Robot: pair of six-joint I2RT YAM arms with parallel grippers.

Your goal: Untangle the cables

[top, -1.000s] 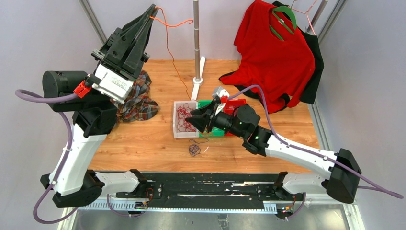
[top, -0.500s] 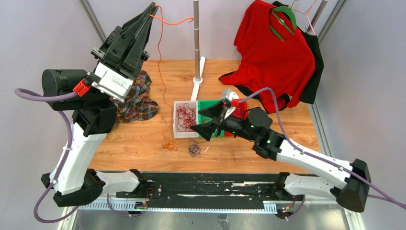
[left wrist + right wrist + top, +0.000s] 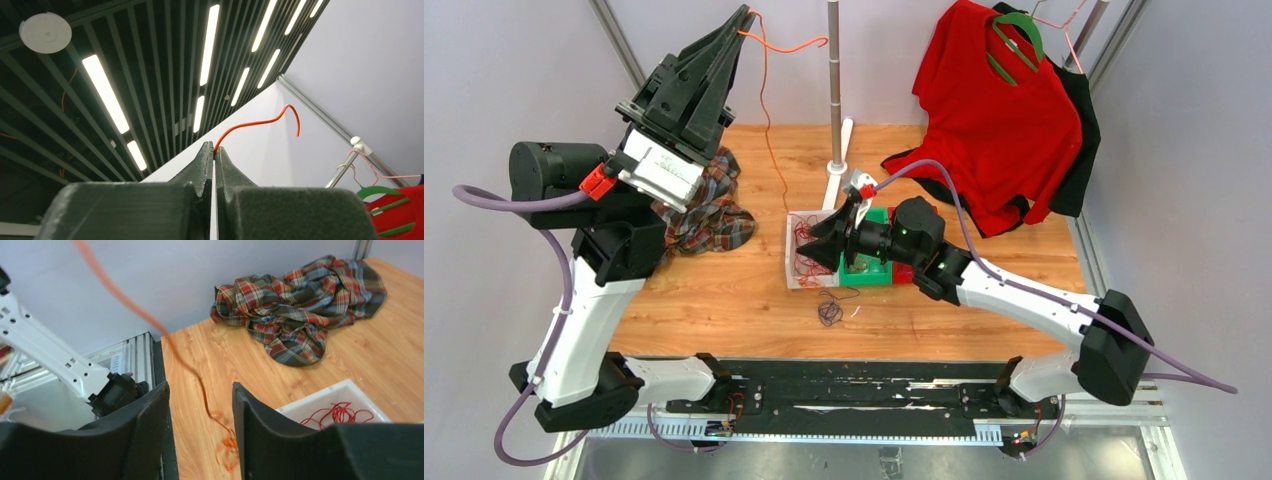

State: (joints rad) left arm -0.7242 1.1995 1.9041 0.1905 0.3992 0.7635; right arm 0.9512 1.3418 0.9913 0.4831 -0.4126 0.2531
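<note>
My left gripper [image 3: 742,22] is raised high at the back left, shut on the top end of a thin orange cable [image 3: 766,110]. In the left wrist view the cable [image 3: 255,122] curls out of the closed tips [image 3: 215,150]. It hangs down toward the white bin [image 3: 792,280], which holds red cables [image 3: 804,240]. My right gripper [image 3: 809,250] hovers over that bin, open and empty. Through its gap [image 3: 200,385] the blurred orange cable [image 3: 227,445] ends in a small tangle hanging in the air. A dark purple cable knot [image 3: 829,312] lies in front of the bins.
A green bin [image 3: 864,275] adjoins the white one under the right wrist. A plaid cloth [image 3: 709,215] lies crumpled at the left. A metal pole on a base [image 3: 835,90] stands at the back. A red shirt [image 3: 994,120] hangs at the back right.
The right gripper opened a little wider. It shifted slightly above the white bin. The left gripper stayed put.
</note>
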